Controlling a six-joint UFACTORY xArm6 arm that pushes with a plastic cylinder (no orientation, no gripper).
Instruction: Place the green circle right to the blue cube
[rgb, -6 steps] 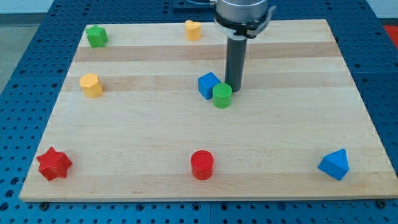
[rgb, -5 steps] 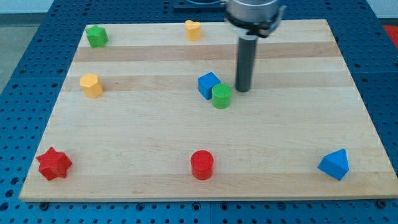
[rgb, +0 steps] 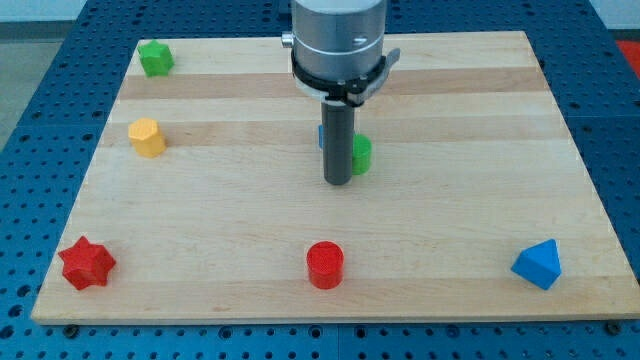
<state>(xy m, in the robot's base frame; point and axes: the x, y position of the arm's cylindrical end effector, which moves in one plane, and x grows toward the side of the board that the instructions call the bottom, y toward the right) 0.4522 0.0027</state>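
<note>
The green circle (rgb: 361, 155) lies near the board's middle, partly hidden behind my rod. The blue cube (rgb: 321, 134) is just to its upper left; only a thin sliver shows left of the rod. My tip (rgb: 338, 183) rests on the board just below and left of the green circle, close to it; contact cannot be told.
A green block (rgb: 154, 57) sits at the top left, a yellow block (rgb: 146, 137) at the left, a red star (rgb: 86, 264) at the bottom left, a red cylinder (rgb: 325, 265) at the bottom middle, a blue wedge-shaped block (rgb: 538, 265) at the bottom right.
My rod has swung from the upper right of the green circle over to its lower left, now covering the blue cube and the yellow block at the top. The blocks look unmoved.
</note>
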